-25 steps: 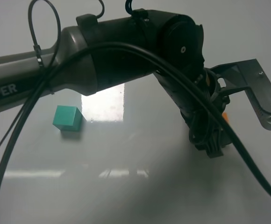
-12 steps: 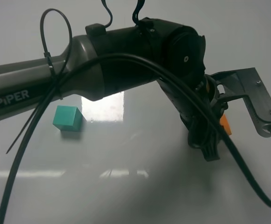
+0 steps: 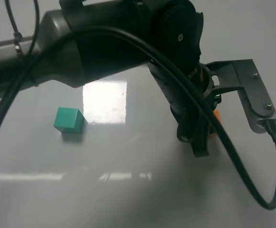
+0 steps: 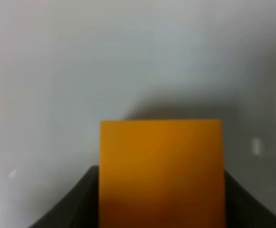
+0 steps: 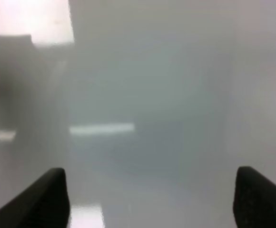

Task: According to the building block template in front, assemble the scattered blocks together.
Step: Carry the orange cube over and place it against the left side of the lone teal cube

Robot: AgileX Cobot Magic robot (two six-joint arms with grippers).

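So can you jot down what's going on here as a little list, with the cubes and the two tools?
orange cube: between the fingers of the left tool, gripped on both sides
teal cube: loose on the table, nothing touching it
right tool: open, nothing between its fingers
joined template bar: not in view

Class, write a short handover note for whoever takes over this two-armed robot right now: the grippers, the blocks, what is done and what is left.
Left gripper: shut on the orange cube, at the right of the overhead view.
Right gripper: open, nothing between its fingers.
Teal cube: alone on the table, to the left, untouched.
Template bar: not in view.
Done: orange cube grasped.
Left: bring the orange cube over to the teal one, join them flush, and check against the template.
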